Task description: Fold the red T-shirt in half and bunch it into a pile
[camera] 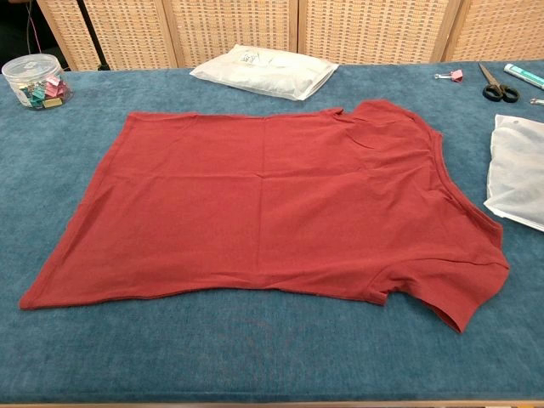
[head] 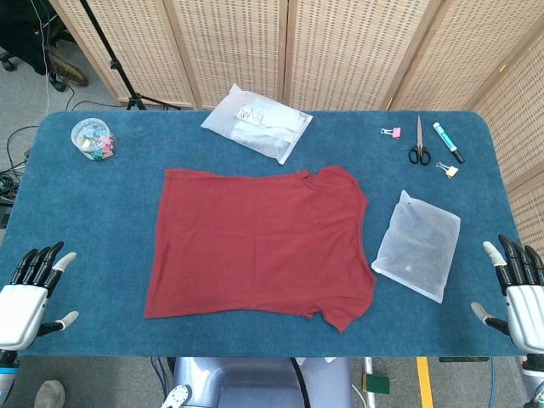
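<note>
In the head view, the red T-shirt [head: 259,242] is being seen laid out flat and unfolded at the middle of the blue table [head: 102,204]; its hem is lying toward the left, and its neckline and sleeves are pointing toward the right; faint creases are being shown across the body. The left hand [head: 32,289] is being held at the near left edge of the table, fingers spread and holding nothing, well apart from the shirt; the right hand [head: 517,287] is being held at the near right edge, likewise spread and empty. A translucent bag [head: 418,245] is lying just beside the shirt's sleeve on the right; a white packet [head: 257,122] is lying beyond the shirt at the far side; a clear tub of clips [head: 92,138] is standing at the far left; scissors [head: 418,143], a teal marker [head: 448,142], a pink clip [head: 391,132] and a pale clip [head: 448,170] are being shown near the far right corner.

In the chest view, the shirt [camera: 272,204] is being seen from low and close, so that the seams, the neckline's curve and the near sleeve overlapping the table are being made plainer; neither hand is being shown here. The packet [camera: 265,71], the tub [camera: 36,81], the scissors [camera: 493,83] and the pink clip [camera: 450,76] are being shown along the far edge; the marker [camera: 527,76] and the bag [camera: 518,170] are being cut off by the right border; the pale clip cannot be told here.
</note>
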Motion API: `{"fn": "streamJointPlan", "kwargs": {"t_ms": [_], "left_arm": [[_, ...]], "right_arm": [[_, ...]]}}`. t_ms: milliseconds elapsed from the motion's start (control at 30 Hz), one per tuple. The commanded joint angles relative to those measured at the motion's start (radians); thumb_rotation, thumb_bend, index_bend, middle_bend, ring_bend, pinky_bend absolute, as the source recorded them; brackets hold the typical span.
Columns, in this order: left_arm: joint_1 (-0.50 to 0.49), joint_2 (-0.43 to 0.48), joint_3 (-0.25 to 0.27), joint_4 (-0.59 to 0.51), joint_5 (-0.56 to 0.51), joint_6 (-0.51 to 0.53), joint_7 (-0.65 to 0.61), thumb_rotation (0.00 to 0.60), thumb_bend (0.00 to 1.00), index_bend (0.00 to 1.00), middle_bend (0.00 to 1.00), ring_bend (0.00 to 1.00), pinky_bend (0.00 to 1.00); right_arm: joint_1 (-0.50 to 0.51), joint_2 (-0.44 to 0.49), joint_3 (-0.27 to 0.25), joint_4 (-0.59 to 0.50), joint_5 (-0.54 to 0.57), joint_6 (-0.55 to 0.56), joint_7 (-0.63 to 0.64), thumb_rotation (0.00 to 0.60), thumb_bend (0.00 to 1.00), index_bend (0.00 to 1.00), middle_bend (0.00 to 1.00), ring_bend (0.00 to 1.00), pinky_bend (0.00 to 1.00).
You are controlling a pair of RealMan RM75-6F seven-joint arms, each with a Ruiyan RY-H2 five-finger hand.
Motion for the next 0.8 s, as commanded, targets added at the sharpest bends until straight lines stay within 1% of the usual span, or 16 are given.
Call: {"fn": "streamJointPlan", "kwargs": {"t_ms": [33,133,233,400,433,533,700,800], "left_arm": [[0.000,-0.001,0.001,0.001,-0.001,-0.002,0.003,0.600,0.00,0.00,0.00,0.00,0.00],[0.000,-0.003,0.001,0.001,-0.002,-0.003,0.010,0.600,0.00,0.00,0.00,0.00,0.00],[0.002,-0.004,-0.001,0.001,-0.002,0.001,0.011,0.600,0.00,0.00,0.00,0.00,0.00],[0.001,-0.002,-0.007,0.000,-0.008,0.007,0.002,0.600,0.00,0.00,0.00,0.00,0.00],[0.001,-0.001,-0.009,0.000,-0.013,0.005,0.003,0.600,0.00,0.00,0.00,0.00,0.00],[0.000,-0.002,-0.013,-0.004,-0.024,0.000,0.006,0.600,0.00,0.00,0.00,0.00,0.00],[-0.003,-0.004,-0.020,-0.006,-0.043,-0.009,0.010,0.600,0.00,0.00,0.00,0.00,0.00],[-0.006,-0.005,-0.024,-0.006,-0.055,-0.018,0.013,0.600,0.00,0.00,0.00,0.00,0.00]], "right_arm": [[0.002,-0.002,-0.006,0.002,-0.007,-0.006,-0.003,0.600,0.00,0.08,0.00,0.00,0.00],[0.009,-0.007,-0.020,0.009,-0.030,-0.021,-0.018,0.600,0.00,0.08,0.00,0.00,0.00],[0.028,-0.009,-0.045,0.029,-0.079,-0.050,-0.022,0.600,0.00,0.11,0.00,0.00,0.00],[0.089,-0.038,-0.092,0.091,-0.203,-0.110,0.030,0.600,0.00,0.19,0.00,0.00,0.00],[0.115,-0.063,-0.101,0.116,-0.245,-0.129,0.029,0.600,0.00,0.21,0.00,0.00,0.00],[0.165,-0.132,-0.109,0.169,-0.306,-0.169,0.001,0.600,0.00,0.24,0.00,0.00,0.00],[0.228,-0.205,-0.121,0.178,-0.362,-0.235,-0.060,0.600,0.00,0.28,0.00,0.00,0.00],[0.258,-0.243,-0.122,0.182,-0.376,-0.270,-0.090,0.600,0.00,0.32,0.00,0.00,0.00]]}}
